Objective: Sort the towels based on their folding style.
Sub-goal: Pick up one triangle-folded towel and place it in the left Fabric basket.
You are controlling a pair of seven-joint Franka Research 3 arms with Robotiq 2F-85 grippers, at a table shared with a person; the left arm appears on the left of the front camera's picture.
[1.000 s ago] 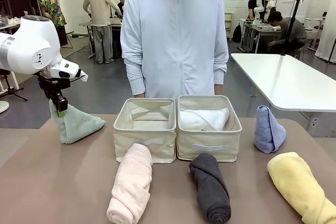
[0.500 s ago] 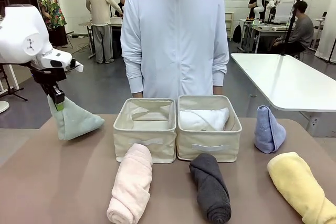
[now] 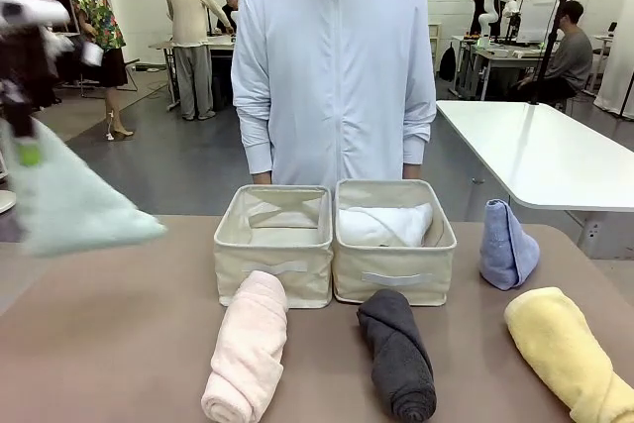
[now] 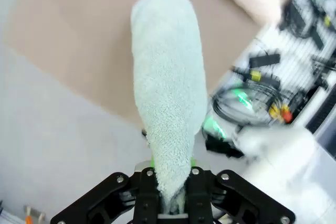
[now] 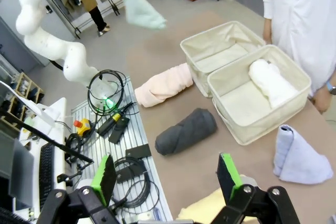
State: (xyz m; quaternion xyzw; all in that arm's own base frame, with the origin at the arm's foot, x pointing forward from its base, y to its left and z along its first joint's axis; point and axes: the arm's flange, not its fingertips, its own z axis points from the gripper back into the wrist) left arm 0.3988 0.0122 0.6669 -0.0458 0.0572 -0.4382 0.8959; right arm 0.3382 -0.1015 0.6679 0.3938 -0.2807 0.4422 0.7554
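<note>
Moved since before: the grey-teal cone towel (image 3: 69,205) stood on the table at the far left a second ago. Now it hangs in the air, higher and nearer the picture's left edge, blurred by motion.
Left gripper (image 4: 169,182): jaws pressed together on the narrow tip of the cone, and the wide base hangs free below.
Step in hand: by my judgement, carrying the cone over to a bin.
Which bin: the right bin (image 3: 396,279) already holds a white rolled towel (image 3: 381,225). The empty left bin (image 3: 248,245) seems the correct place for cones.
How to do it well: keep the base above the rim while crossing, bring it over the middle of the bin, lower it inside, and only then let go. The hold is on a thin tip of soft terry, so a smooth path without swinging is safer.
Left arm pose: raised at the left edge of the front view, with the wrist pointing down over the table's corner.
Right gripper (image 5: 168,174): fingers wide apart, holding nothing, high on the robot's side and looking down on the bins.
Waiting: the light blue cone (image 3: 507,245) stands just beside the right bin.
</note>
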